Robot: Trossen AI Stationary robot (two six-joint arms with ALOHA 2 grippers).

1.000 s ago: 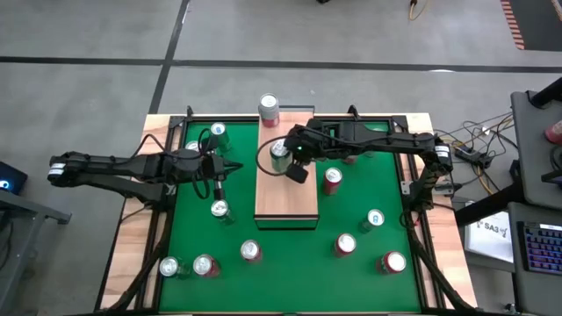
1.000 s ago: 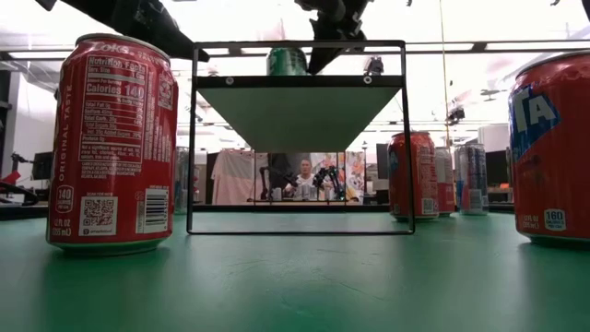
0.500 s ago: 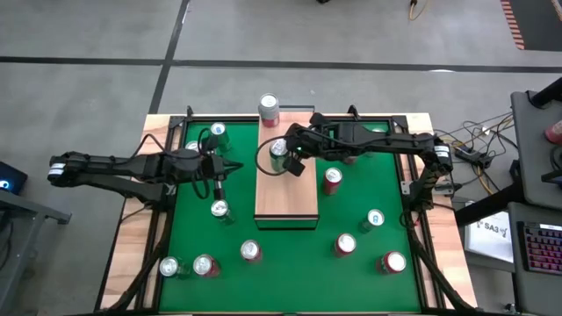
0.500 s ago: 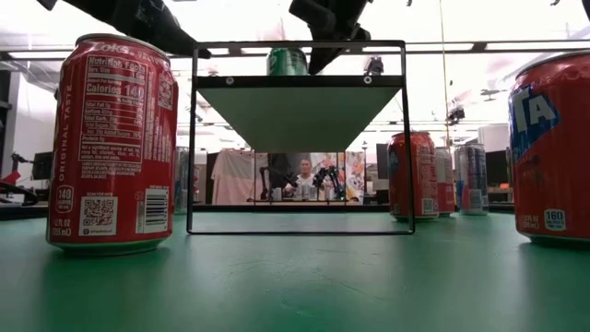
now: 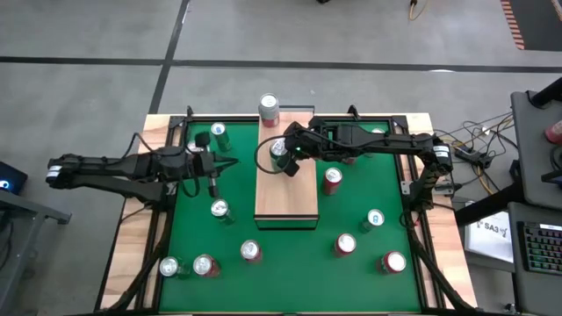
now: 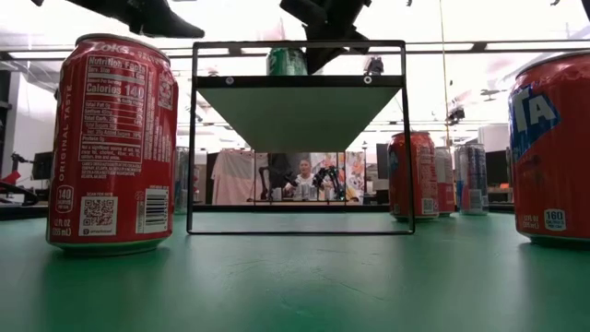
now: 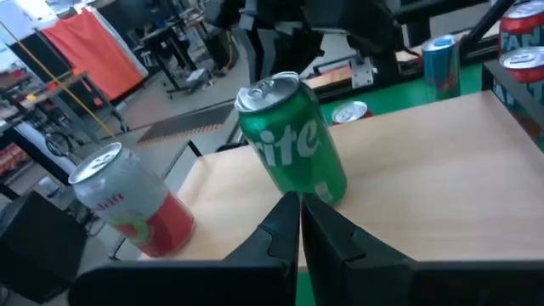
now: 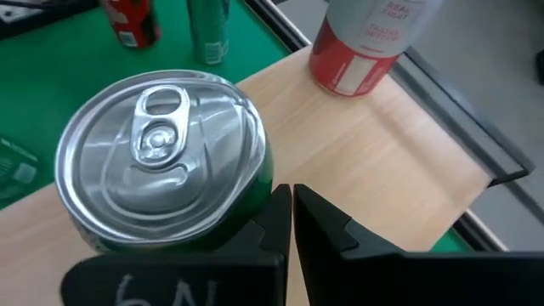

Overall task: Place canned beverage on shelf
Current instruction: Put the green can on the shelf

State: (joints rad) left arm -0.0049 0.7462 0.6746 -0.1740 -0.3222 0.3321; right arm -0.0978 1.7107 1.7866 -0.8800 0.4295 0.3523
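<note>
The shelf (image 5: 285,197) is a pale wooden board on a dark frame in the middle of the green surface. A green can (image 5: 279,151) stands upright on its far part, also in the left wrist view (image 7: 293,140) and the right wrist view (image 8: 161,153). A red and white can (image 5: 269,107) stands upright at the shelf's far end. My right gripper (image 5: 289,167) is shut, right beside the green can on its near right side (image 8: 289,204). My left gripper (image 5: 215,167) is shut and empty, left of the shelf, pointing at it (image 7: 299,208). My right gripper's shut fingertips (image 8: 280,200) stand against the upper side wall (image 8: 262,183) of the green can, coming slanting from above. I cannot tell whether they touch it. The can stands upright on the shelf.
Several cans stand on the green surface: one at the left (image 5: 219,209), one by the far left corner (image 5: 218,133), a red one right of the shelf (image 5: 331,180), others along the near side (image 5: 251,251) (image 5: 345,244) (image 5: 392,262). In the low view a red can (image 6: 115,143) stands close.
My right gripper has moved a little toward the table's far left, closer to the green can, staying shut. My left arm has risen a little. The green can stays upright on the shelf.
</note>
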